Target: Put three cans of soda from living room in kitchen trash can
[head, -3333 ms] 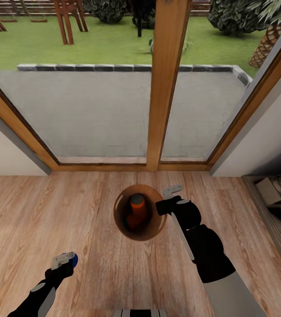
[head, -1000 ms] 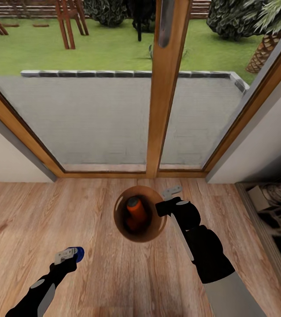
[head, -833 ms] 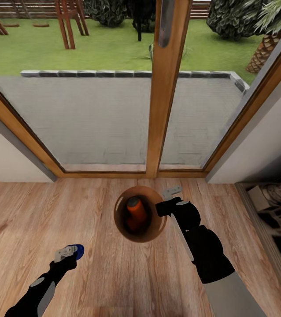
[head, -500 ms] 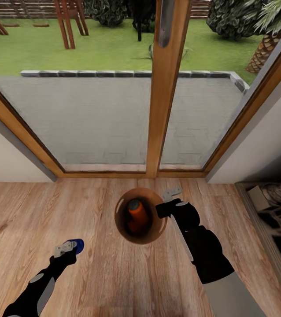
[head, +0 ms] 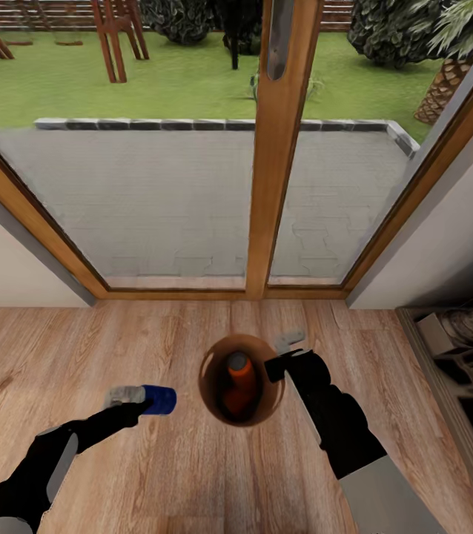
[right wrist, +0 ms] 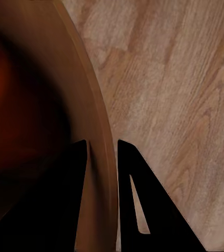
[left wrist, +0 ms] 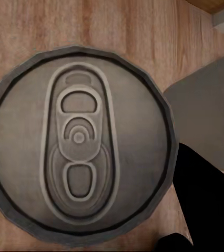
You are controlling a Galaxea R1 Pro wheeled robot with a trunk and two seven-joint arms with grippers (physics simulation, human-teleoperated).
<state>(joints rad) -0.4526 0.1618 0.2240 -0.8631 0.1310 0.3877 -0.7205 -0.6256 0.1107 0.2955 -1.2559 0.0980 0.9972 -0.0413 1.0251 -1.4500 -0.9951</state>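
Left pincer clamped on a can with a blue side and a grey end, held level above the wood floor, just to the left of the trash can. Grey top and pull tab of that can facing the left wrist camera squarely. Blue rather than orange, yet carried as the next piece to drop.

Right pincer closed narrow over the bin's far right rim, one finger inside the copper wall, the other outside, steadying it. Two orange soda cans already inside, one leaning upright against the inner wall.

Step in hand, by the look of it: carrying the held can over the mouth and letting go.

To do it well:
- Bring the can across until wholly above the opening, not over the near rim.
- Tip it end-down or lower it inside before opening, so no bounce off the orange cans or the rim.
- Keep the right grip firm, since a knock could tilt the light bin.
- Steer clear of the right arm across the bin's right side.
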